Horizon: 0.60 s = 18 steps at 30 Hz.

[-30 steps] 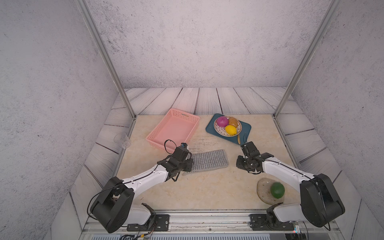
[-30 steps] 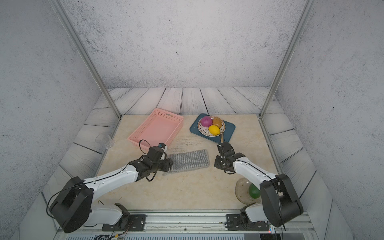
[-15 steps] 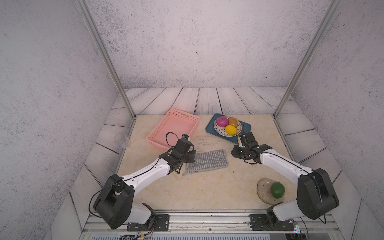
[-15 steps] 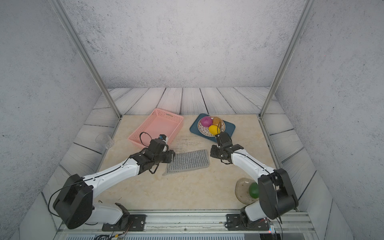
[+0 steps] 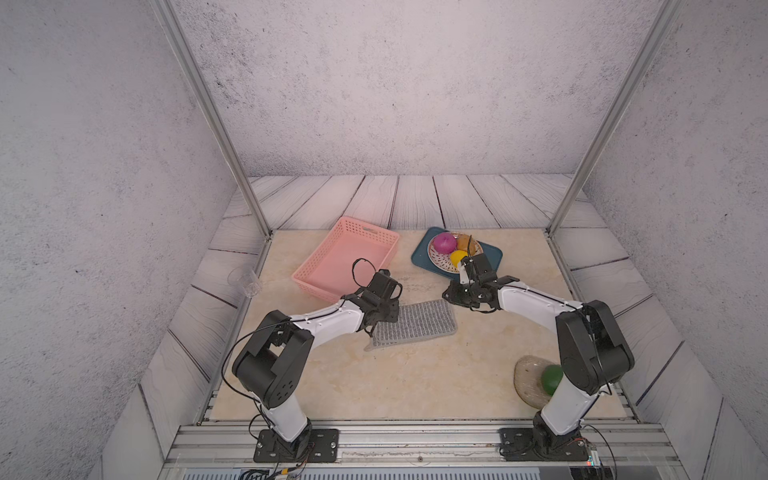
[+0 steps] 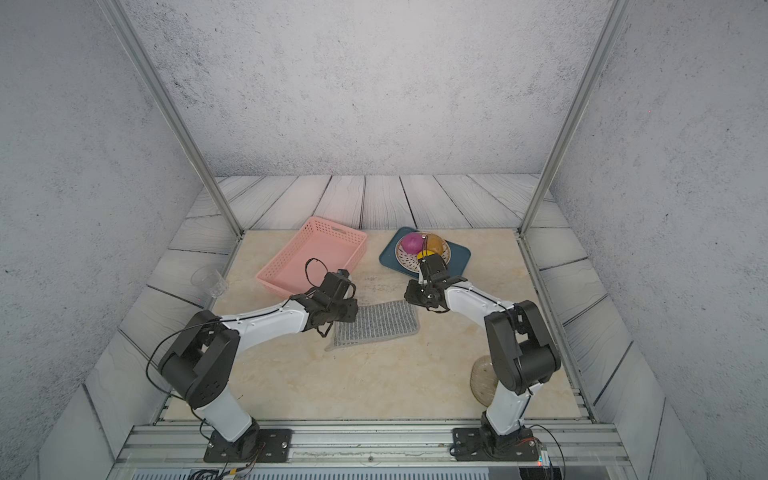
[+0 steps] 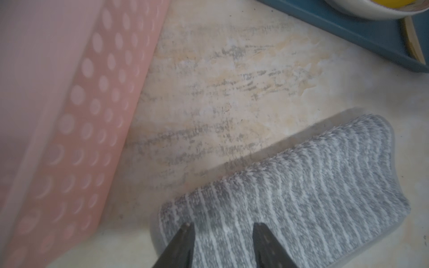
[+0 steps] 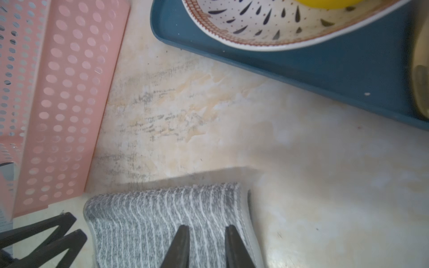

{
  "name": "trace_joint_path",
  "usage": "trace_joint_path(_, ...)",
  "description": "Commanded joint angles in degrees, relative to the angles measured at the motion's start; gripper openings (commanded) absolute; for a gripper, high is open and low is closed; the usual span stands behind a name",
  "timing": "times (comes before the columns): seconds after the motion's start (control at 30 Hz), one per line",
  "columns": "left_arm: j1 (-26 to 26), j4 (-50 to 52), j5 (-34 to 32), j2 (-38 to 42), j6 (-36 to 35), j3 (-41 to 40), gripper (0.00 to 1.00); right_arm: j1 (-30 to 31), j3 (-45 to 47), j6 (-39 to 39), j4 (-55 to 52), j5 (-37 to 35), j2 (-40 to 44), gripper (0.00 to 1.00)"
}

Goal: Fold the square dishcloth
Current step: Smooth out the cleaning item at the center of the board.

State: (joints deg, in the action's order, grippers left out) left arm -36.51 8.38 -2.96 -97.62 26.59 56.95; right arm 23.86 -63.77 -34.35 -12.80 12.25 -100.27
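The square dishcloth [image 5: 413, 322] lies folded in 2 on the counter [image 5: 374, 386], near the pink basket [image 5: 365, 232]. The left fingers [image 7: 181, 246] hang parted over its left end. The right fingers [image 8: 180, 250], narrowly parted, hang over its right end, gripping nothing.

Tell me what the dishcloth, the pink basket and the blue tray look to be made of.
The square dishcloth: soft fuzzy fabric, likely microfibre or terry, grey pile with white stripes and a raised nap. The pink basket: probably moulded plastic, matte, walls punched with regular round holes. The blue tray: likely plastic too, smooth with a rounded rim.
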Motion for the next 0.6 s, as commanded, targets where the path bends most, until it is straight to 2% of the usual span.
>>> trace_joint_path(0.0,0.8,-0.2,0.0,-1.1,0.0,0.7,0.48,0.5,-1.6,-1.6,0.8,2.3,-2.8,0.24)
trace_joint_path(0.3,1.7,-0.2,-0.3,-2.5,0.3,-1.3,0.47,0.2,-2.8,-3.6,-0.8,-0.5,-8.6,0.22)
trace_joint_path(0.57,1.6,-1.8,2.6,-5.5,1.0,-1.8,0.46,-2.3,-3.5,-3.4,-3.1,-3.2,-10.6,0.21)
